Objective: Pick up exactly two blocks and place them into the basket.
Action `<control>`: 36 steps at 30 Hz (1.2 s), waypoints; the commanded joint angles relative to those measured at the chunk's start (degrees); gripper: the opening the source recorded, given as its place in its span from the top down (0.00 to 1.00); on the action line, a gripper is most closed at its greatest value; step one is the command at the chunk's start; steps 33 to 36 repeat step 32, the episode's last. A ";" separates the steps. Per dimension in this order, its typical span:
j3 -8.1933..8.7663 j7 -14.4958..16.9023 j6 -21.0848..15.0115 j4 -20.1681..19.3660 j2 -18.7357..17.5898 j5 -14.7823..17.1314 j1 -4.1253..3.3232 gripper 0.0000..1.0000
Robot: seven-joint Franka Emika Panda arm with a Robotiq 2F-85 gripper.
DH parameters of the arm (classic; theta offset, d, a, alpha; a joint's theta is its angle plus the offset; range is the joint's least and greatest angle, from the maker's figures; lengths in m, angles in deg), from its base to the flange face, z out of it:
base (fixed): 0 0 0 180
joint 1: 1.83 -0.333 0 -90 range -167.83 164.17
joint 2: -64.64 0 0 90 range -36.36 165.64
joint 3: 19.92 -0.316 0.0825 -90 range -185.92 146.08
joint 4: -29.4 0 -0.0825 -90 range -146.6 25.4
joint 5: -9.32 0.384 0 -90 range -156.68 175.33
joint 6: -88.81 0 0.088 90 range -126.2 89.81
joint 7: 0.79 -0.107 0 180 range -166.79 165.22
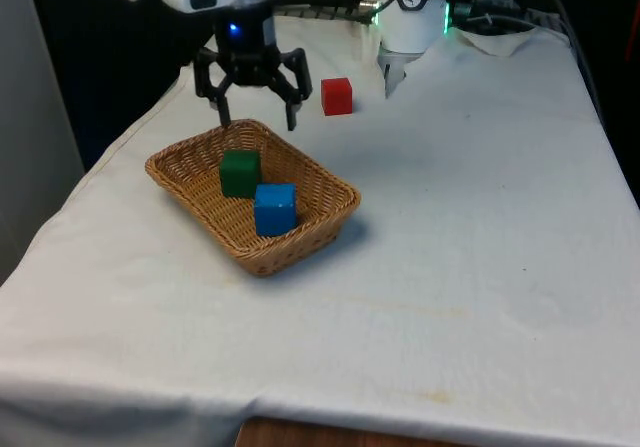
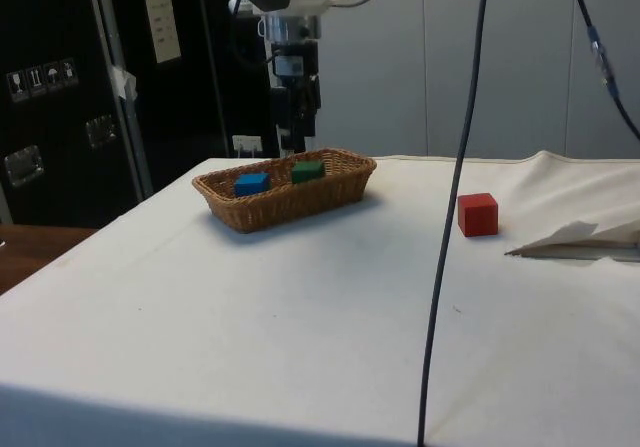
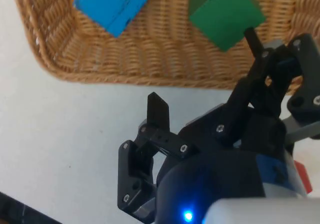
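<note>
The worktop (image 1: 480,217), under its white cloth, carries a woven basket (image 1: 195,162) that sits just below the fingers (image 1: 292,119), its far rim under their tips. The fingers are spread wide and grip nothing, hanging above that rim. Inside the basket lie a blue block (image 1: 275,209) and a green block (image 1: 240,172), with a clear gap between them; the green block is the nearer to the fingers, the blue one beyond it. A red block (image 1: 337,96) rests on the cloth outside the basket, well away from the fingers.
</note>
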 commanded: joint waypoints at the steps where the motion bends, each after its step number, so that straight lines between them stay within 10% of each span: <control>1: 0.06 -0.74 -1.32 -1.26 0.69 -0.29 -1.03 0.00; 20: -5.10 -2.69 -6.99 -8.08 5.50 -0.23 -2.81 0.00; 36: -8.59 -3.15 -9.45 -10.31 7.05 -0.17 -2.92 0.00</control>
